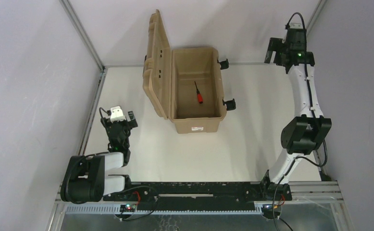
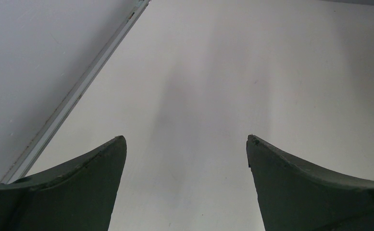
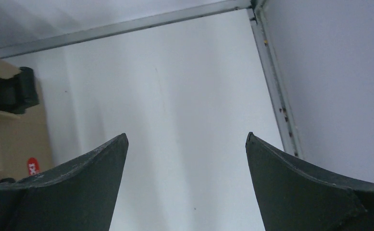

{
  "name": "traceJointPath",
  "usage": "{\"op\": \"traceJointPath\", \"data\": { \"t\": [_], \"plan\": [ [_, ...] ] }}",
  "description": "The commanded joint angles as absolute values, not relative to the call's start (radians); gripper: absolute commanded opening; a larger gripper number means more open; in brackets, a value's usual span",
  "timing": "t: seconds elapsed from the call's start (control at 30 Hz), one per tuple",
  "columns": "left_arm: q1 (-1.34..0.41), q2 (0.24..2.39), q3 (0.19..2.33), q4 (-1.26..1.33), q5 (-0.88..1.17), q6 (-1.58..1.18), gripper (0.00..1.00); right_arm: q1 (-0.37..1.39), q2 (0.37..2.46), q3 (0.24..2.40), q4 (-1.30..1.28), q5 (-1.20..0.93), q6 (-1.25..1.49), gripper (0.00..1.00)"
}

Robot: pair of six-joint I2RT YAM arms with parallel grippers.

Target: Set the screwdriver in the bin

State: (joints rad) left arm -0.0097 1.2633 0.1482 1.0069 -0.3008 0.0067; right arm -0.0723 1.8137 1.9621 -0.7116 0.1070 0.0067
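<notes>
Screwdriver (image 1: 198, 91) lies in bin (image 1: 198, 126); both jaws wide, empty.

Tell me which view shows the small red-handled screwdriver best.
Top external: the screwdriver lies whole inside the open tan plastic bin. Right wrist shows only a red sticker on the bin's side, not the screwdriver; left wrist shows nothing of it.

White matte table (image 1: 252, 120), walls close on left, far and right sides; metal strip along the edges; tan bin (image 1: 211, 125) sits directly on it, far-centre; lid (image 1: 157, 67) open toward left; white label (image 1: 198, 129) end faces near edge; rest bare.
</notes>
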Motion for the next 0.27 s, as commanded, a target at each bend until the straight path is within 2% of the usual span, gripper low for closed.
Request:
{"op": "traceJointPath", "data": {
  "t": [0.0,0.23],
  "plan": [
    [-0.003,1.26,0.193,1.057,-0.288,0.006,1.0,-0.083,1.746,1.919,-0.646,0.115,-0.047,1.0],
    [-0.003,1.261,0.192,1.058,-0.288,0.006,1.0,-0.086,1.718,1.888,-0.631,0.094,-0.046,1.0]
  ]
}}
